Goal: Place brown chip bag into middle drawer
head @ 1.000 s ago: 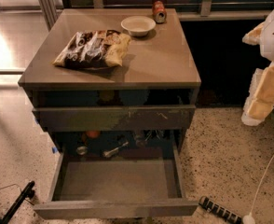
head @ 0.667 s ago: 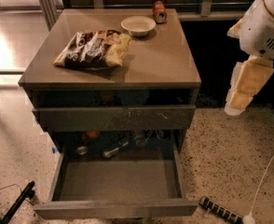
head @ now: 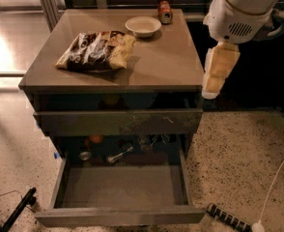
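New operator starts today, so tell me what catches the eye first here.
The brown chip bag lies on the cabinet top, left of a white bowl. Below, the middle drawer stands pulled far out, its grey floor bare. The big white arm enters at upper right, its gripper hanging beside the cabinet's right edge, apart from the bag.
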